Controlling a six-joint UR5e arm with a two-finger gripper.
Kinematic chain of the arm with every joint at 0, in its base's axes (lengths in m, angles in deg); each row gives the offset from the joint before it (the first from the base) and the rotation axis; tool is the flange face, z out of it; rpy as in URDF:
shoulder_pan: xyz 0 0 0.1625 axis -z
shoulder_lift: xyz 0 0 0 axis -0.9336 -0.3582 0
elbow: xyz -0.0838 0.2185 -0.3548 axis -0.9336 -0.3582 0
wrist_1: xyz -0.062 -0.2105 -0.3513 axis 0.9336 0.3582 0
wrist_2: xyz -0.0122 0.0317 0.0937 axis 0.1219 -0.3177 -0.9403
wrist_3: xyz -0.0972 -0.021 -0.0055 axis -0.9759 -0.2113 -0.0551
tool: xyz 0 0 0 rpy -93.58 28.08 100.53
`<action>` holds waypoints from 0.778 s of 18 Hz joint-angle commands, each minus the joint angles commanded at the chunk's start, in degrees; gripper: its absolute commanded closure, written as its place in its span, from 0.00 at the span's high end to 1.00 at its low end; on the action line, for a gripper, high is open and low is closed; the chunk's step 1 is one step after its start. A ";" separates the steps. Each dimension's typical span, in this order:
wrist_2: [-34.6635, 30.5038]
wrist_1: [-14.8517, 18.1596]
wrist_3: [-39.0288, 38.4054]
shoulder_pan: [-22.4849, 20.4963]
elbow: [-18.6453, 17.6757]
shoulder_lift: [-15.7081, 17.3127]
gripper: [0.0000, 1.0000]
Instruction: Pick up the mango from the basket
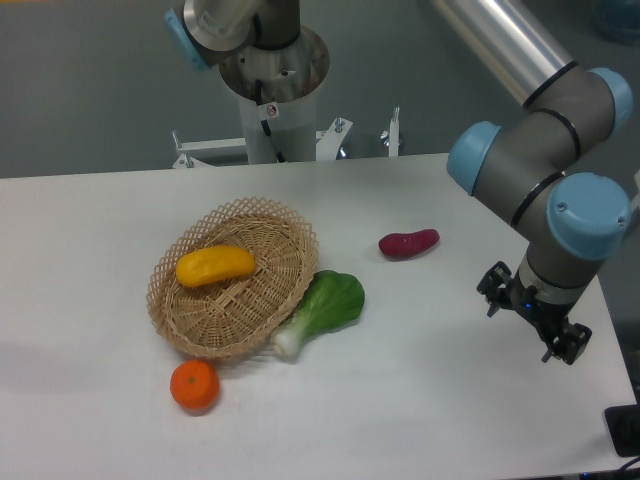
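Note:
The yellow-orange mango [215,265] lies inside the tan wicker basket [262,215], toward its upper left part. The basket sits left of the table's middle. My gripper [533,312] hangs far to the right near the table's right edge, well away from the basket. Its dark body under the blue wrist joint shows, and its fingers are spread apart, so it is open. Nothing appears to be held.
A green bok choy [328,305] leans against the basket's right rim. A small round orange [195,386] sits just in front of the basket. A dark red-purple oblong vegetable [408,243] lies right of the basket. The robot base [272,70] stands behind the table.

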 joint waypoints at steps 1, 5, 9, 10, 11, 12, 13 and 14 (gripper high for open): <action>0.00 0.00 0.00 0.00 0.00 0.00 1.00; 0.00 0.00 -0.17 0.00 0.00 0.00 1.00; 0.44 0.17 -1.23 0.00 -0.09 0.17 1.00; 0.61 0.18 -1.75 0.00 -0.44 0.44 1.00; 0.79 0.26 -2.11 0.00 -0.70 0.61 1.00; 0.79 0.35 -2.46 0.00 -0.88 0.79 1.00; 0.79 0.35 -2.81 0.17 -1.66 1.14 1.00; 1.14 0.35 -3.07 0.35 -2.54 1.75 1.00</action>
